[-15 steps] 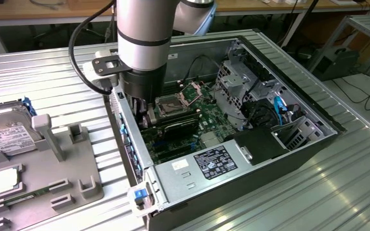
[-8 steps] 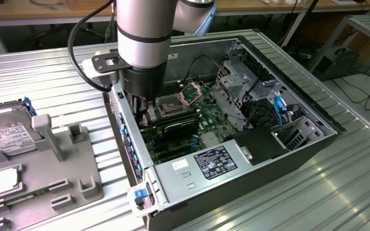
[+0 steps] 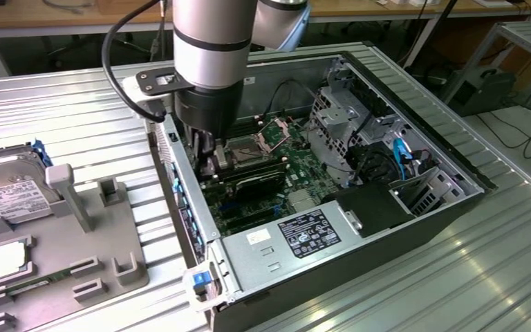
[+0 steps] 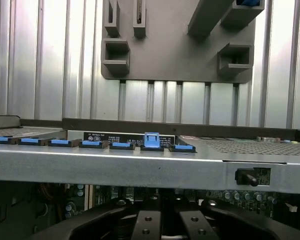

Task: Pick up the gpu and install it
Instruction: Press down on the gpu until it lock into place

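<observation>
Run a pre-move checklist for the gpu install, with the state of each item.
1. Gripper down inside the open computer case, over the motherboard: ok.
2. Jaws shut: ok.
3. The gpu between the jaws: cannot tell; it is dark there.
4. Card lined up with its slot: cannot tell.
5. Gripper body apart from the case's rear wall: cannot tell; it stands close.
6. Hard drive and parts holder lie outside the case, at the exterior view's left: ok.

Place: I see a robotics lab or workshop | Evidence: opened computer case [image 3: 339, 173] on a ribbed metal table [image 3: 72, 117], grey parts fixture [image 3: 72, 256] near its edge, cabled workbenches [image 3: 63, 17] behind.
</observation>
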